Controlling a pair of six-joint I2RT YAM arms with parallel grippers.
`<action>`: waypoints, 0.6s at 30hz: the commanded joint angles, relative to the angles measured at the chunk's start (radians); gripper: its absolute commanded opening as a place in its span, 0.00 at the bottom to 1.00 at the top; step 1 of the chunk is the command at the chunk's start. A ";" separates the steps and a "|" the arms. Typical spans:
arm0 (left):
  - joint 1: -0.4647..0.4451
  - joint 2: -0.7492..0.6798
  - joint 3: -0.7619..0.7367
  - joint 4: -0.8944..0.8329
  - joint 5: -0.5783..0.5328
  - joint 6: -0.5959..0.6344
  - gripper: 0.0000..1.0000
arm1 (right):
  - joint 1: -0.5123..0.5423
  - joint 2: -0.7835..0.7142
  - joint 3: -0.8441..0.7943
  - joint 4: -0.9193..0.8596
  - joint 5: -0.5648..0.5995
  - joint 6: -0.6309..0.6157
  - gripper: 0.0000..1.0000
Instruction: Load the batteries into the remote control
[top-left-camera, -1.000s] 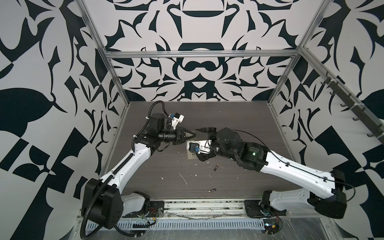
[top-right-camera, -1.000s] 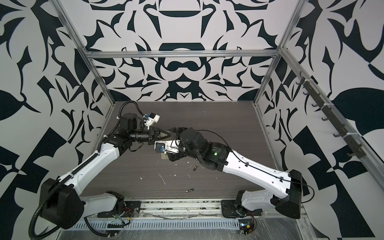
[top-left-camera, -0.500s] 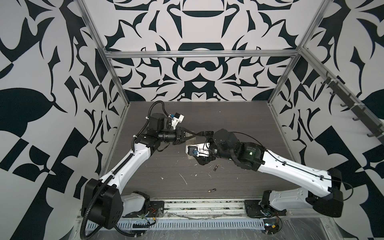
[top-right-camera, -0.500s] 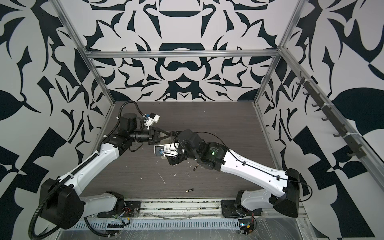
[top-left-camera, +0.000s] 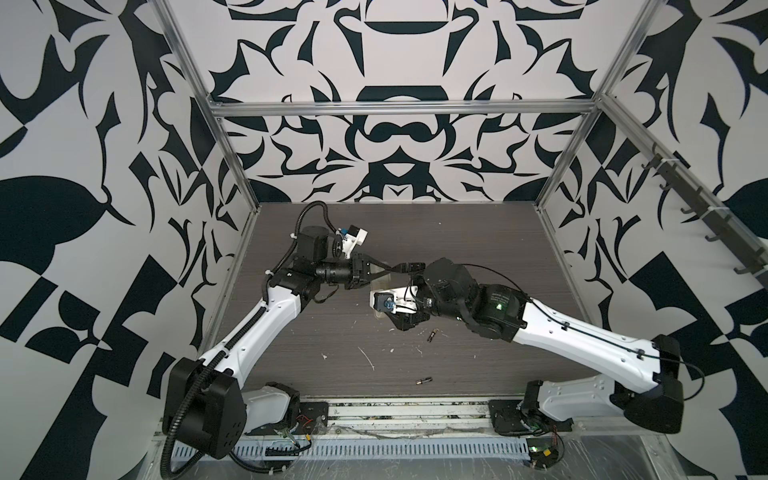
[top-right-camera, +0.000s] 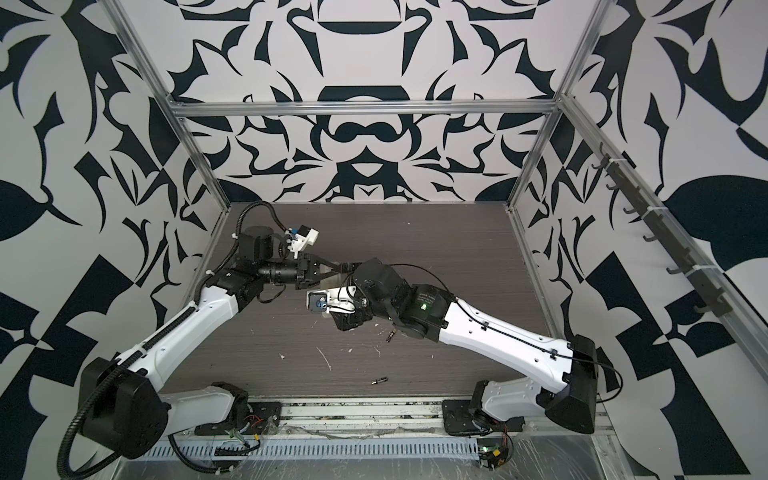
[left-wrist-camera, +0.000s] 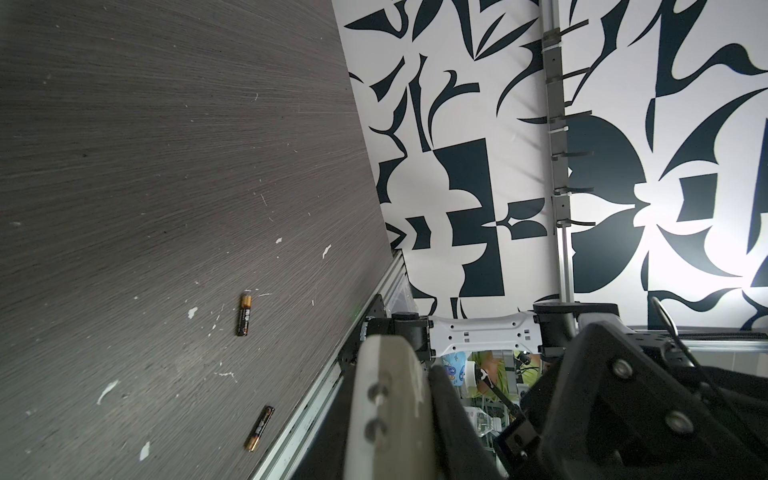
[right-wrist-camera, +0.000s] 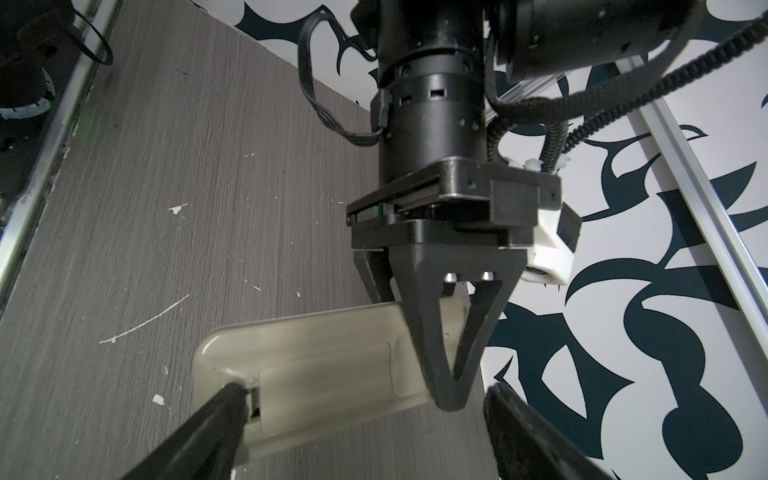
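Observation:
The remote control (right-wrist-camera: 316, 353) hangs above the table with its beige back and fitted cover facing the right wrist camera. My left gripper (right-wrist-camera: 451, 399) is shut on one end of it; in both top views only a beige sliver (top-left-camera: 379, 284) (top-right-camera: 332, 282) shows. The right gripper (right-wrist-camera: 365, 399) stands open astride the remote, one fingertip (right-wrist-camera: 226, 405) at the small gap at the cover's end, the other off the remote. Two batteries lie on the table (top-left-camera: 433, 335) (top-left-camera: 424, 380), also in the left wrist view (left-wrist-camera: 245, 314) (left-wrist-camera: 259, 428).
White scraps (top-left-camera: 368, 359) are scattered over the dark wood-grain table (top-left-camera: 478, 249) near its front. A metal rail (top-left-camera: 374, 413) runs along the front edge, and patterned walls close in the other three sides. Both arms meet left of the table's middle.
The right arm has come down slightly and settled its finger against the remote's end. The left gripper keeps its hold and has barely moved.

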 joint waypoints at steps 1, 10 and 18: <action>0.002 -0.031 -0.012 -0.003 0.026 -0.007 0.00 | -0.001 0.015 0.034 0.005 0.035 -0.004 0.94; 0.002 -0.033 -0.009 0.000 0.029 -0.010 0.00 | 0.000 0.029 0.048 0.034 0.114 -0.006 0.92; 0.001 -0.024 -0.004 0.003 0.034 -0.013 0.00 | 0.000 0.026 0.046 0.072 0.143 -0.007 0.91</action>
